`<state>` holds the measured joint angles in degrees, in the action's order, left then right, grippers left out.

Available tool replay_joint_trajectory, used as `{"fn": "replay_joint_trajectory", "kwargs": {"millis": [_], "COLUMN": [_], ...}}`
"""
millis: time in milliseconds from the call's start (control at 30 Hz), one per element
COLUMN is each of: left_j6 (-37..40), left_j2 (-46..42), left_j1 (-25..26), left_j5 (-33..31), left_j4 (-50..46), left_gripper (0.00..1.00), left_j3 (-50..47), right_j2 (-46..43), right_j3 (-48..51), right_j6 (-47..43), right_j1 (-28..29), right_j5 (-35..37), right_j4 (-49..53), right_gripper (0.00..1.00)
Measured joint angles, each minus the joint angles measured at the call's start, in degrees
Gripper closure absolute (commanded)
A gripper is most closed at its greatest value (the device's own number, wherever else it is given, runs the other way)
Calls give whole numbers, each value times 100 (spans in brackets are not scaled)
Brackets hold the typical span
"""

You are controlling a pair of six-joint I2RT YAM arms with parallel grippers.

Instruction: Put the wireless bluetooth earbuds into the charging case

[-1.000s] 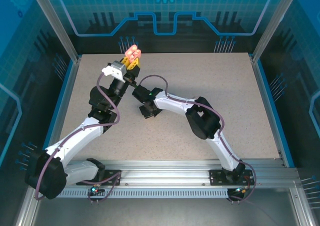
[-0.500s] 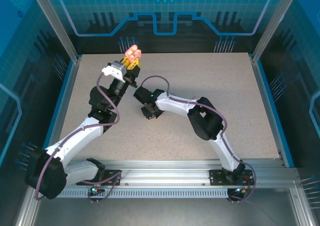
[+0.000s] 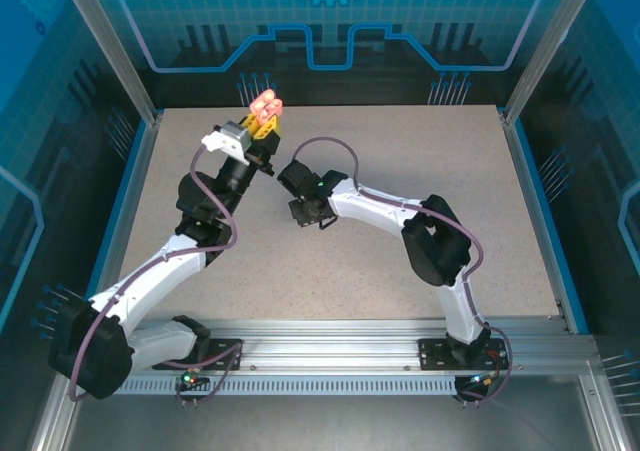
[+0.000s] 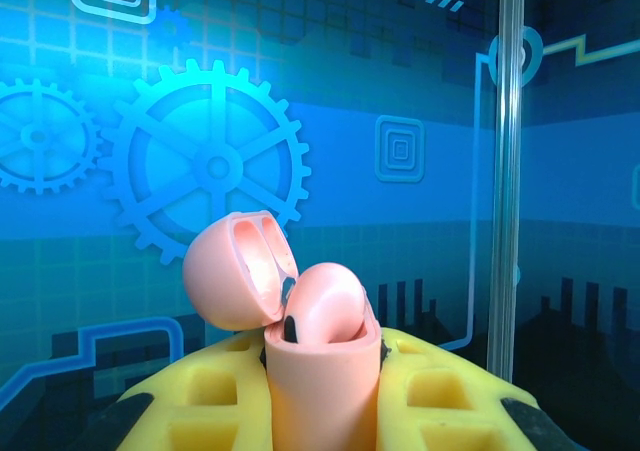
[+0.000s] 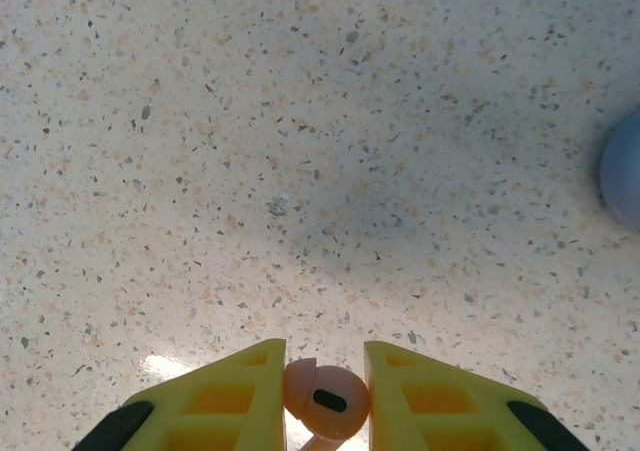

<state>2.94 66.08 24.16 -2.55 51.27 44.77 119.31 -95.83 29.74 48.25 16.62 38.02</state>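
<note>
Left gripper [image 3: 262, 122], upper left-centre of top view, clamped on open coral case [image 4: 322, 356], lid flipped back. Right gripper [image 5: 325, 383], bottom centre of wrist view, pinching coral earbud [image 5: 327, 401] over speckled table [image 5: 300, 121]. Blue-grey rounded obj [image 5: 623, 167] at right edge.

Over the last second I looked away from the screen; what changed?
The right arm swung its elbow rightward and carried the right gripper slightly toward the far edge, a coral-orange earbud pinched between its fingers. The left gripper stayed raised, holding the open case.
</note>
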Motion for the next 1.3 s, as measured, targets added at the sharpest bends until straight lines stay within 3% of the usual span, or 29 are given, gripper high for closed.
{"fn": "replay_joint_trajectory", "kwargs": {"millis": [267, 500, 833, 1000, 1300], "left_j6": [-13, -114, -133, -129, -131], "left_j2": [-11, -11, 210, 369, 614], "left_j1": [-2, 0, 125, 280, 535], "left_j5": [160, 638, 1305, 1451, 1543], "left_j4": [-2, -7, 24, 0, 0], "left_gripper": [100, 100, 100, 100, 100], "left_j3": [-17, -72, -70, -70, -66], "right_j2": [-820, -2319, -4433, -4988, -5132], "right_j3": [811, 1211, 1473, 1641, 1792], "right_j6": [26, -162, -1246, -1884, -2594], "right_j1": [-109, -210, -317, -332, -382], "right_j5": [254, 697, 1338, 1241, 323], "right_j4": [-258, -514, -1600, -2376, -3370], "right_gripper": [78, 78, 76, 76, 76]}}
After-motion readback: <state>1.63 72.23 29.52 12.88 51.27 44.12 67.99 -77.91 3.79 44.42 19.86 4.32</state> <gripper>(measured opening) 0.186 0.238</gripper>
